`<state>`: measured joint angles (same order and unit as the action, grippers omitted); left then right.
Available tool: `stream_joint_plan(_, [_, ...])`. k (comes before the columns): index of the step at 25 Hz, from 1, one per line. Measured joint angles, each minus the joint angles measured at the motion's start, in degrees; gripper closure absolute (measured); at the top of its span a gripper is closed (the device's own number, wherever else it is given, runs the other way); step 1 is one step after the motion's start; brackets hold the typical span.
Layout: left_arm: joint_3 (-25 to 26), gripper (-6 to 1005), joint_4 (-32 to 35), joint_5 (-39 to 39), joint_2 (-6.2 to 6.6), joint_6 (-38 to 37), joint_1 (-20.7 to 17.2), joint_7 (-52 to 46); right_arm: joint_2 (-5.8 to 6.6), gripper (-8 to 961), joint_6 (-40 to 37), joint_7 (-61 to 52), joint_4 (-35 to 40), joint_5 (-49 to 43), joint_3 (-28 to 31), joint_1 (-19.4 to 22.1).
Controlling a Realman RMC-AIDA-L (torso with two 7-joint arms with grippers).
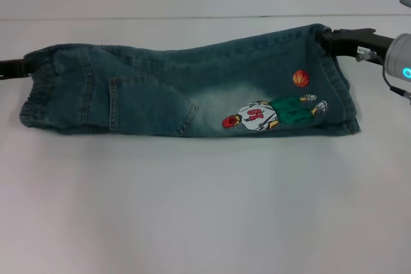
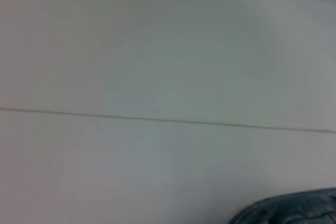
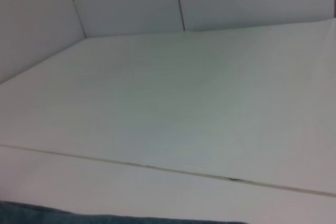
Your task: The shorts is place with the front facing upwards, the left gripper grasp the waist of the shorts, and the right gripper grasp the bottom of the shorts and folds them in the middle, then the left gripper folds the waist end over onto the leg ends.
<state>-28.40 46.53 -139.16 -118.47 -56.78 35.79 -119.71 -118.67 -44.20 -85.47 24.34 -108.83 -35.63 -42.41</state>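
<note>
White table (image 1: 205,210) fills the space closest to me, smooth and bare. On it lie the shorts (image 1: 186,91), already folded long-ways into one strip of thick, faded blue denim. My left gripper (image 1: 14,67) sits at the stretchy, bunched-up waist. My right gripper (image 1: 350,40) sits at the far corner of the leg ends. Both are pinching the cloth. I think the waist end goes over next, so I should lift it high, keep the edges lined up and go slow. A small basketball player picture (image 1: 270,112) sits near the leg ends.
</note>
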Motion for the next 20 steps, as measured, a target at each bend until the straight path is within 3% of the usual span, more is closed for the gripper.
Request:
stream_joint_plan(7, [-3.1, 983, -0.1, 0.1, -0.96, 2.7, -0.2, 0.1, -0.13, 885, 1.6, 0.5, 0.0, 2.0, -0.3, -0.2])
stream_joint_plan(17, [-4.4, 984, -0.1, 0.2, -1.15, 3.6, 0.2, 0.4, -0.73, 792, 3.4, 1.5, -0.3, 2.2, -0.6, -1.6])
stream_joint_plan(20, [-5.3, 958, 0.6, 0.0, -1.87, 4.6, 0.0, 0.0, -0.77, 765, 4.5, 1.0, -0.7, 2.2, -0.6, -2.0])
